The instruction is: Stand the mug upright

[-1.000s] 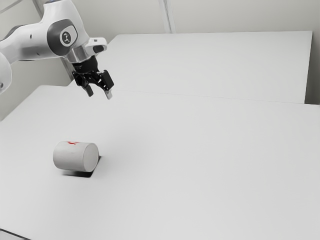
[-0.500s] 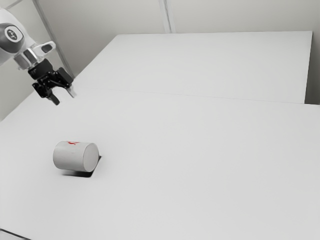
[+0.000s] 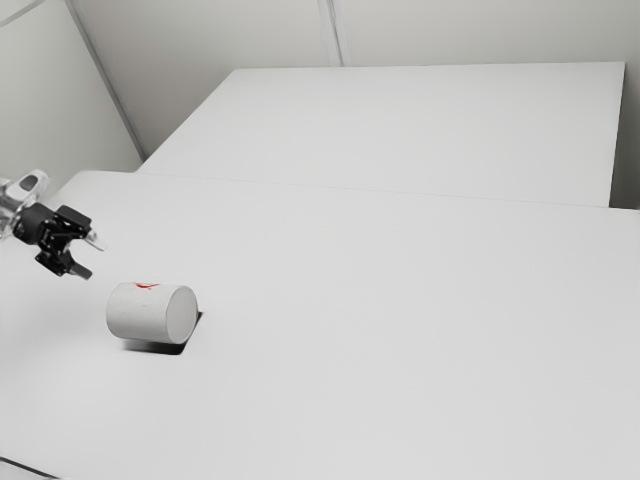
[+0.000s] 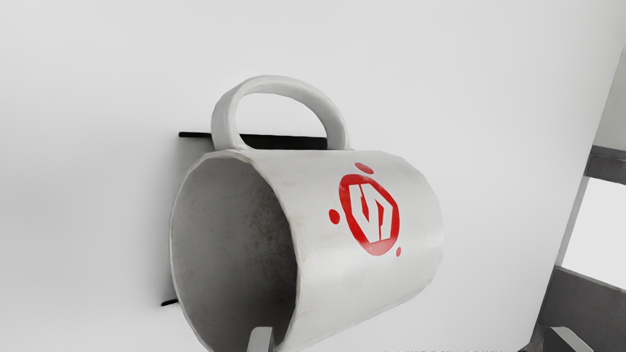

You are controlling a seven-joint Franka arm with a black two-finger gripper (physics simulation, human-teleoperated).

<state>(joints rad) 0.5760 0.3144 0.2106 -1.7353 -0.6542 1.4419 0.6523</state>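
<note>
In the exterior view, the white-and-grey arm [image 3: 8, 222] enters at nine o'clock, mostly out of frame, its hand tilted so that the black two-finger gripper [image 3: 90, 257] points down and outward, toward about four o'clock. The two fingers stand spread, with nothing pinched between them. The white cylindrical mug [image 3: 150, 315] lies on its side on the smooth white table [image 3: 400, 330], near the gripper and between four and five o'clock from it. Its closed base [image 3: 182, 315] faces roughly three o'clock, and a dark patch [image 3: 165, 349] shows beneath it.

In the wrist view, the hand looks obliquely into the mug's open grey mouth [image 4: 234, 244] and along its wall, which bears a round red-and-white emblem [image 4: 370, 215]. The fingertips are wide apart. Taking the curved white handle [image 4: 279, 83] as twelve on the mouth's clock, one fingertip [image 4: 260, 340] overlaps the rim between five and six; whether it touches, I cannot tell.
</note>
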